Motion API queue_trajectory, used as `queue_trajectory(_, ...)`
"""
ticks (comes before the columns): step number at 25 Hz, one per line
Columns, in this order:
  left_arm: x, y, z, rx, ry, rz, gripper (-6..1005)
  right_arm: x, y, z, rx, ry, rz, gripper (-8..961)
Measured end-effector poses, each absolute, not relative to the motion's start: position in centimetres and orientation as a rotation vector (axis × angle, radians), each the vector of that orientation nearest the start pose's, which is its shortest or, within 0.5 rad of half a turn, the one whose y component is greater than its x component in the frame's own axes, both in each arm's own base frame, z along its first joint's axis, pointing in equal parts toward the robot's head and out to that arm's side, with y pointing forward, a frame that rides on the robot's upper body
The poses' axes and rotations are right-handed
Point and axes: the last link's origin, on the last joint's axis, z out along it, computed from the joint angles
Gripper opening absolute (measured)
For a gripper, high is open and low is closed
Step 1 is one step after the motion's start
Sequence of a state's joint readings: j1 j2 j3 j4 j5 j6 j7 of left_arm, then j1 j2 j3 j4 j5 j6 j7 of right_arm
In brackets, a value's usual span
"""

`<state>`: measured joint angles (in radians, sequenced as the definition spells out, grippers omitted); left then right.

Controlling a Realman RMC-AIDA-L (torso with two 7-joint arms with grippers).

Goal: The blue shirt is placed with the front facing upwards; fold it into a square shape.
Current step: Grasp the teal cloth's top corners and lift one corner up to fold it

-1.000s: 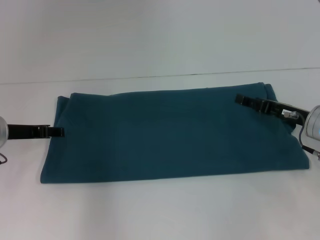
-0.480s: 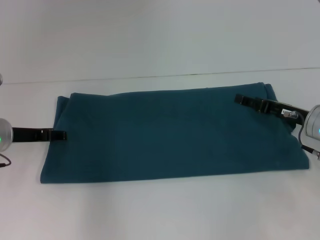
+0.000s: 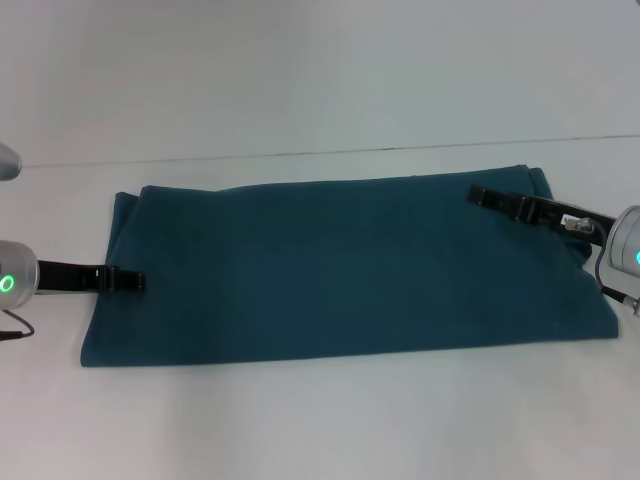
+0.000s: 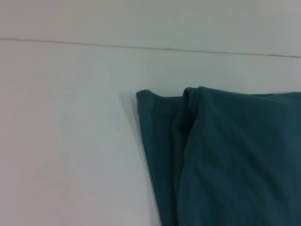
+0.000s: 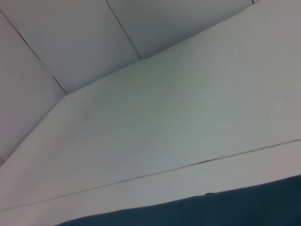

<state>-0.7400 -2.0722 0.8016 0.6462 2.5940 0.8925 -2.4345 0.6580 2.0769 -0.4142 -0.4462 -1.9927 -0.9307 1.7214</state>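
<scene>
The blue shirt (image 3: pixel 340 270) lies on the white table as a long teal band running left to right, plain side up, no print showing. My left gripper (image 3: pixel 135 281) reaches in from the left, its tip just over the shirt's left edge, about midway along it. My right gripper (image 3: pixel 480 196) reaches in from the right over the shirt's far right corner area. The left wrist view shows the shirt's (image 4: pixel 235 160) layered far-left corner with its folds. Only a strip of the shirt (image 5: pixel 235 207) shows in the right wrist view.
The white table (image 3: pixel 320 420) extends in front of the shirt and to both sides. A seam runs just behind the shirt, with more white table beyond it.
My left gripper has slid rightward and a little nearer, from just over the shirt's left edge to a little further in. The right gripper and the shirt have barely moved.
</scene>
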Motion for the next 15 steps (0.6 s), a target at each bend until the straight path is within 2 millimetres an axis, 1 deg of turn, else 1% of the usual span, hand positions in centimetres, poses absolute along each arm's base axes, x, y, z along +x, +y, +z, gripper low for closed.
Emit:
queue_trajectory(6,-28.87,42.26,0.16,-2.051,-1.377,-0.048,675,31.08,40.45,0.84,-1.929,1.319,0.700,739)
queue_trajectory(15,-28.42,42.35,-0.17,-2.073,-1.358,-0.046,505,31.26,40.30,0.71,-1.927,1.327,0.694,732)
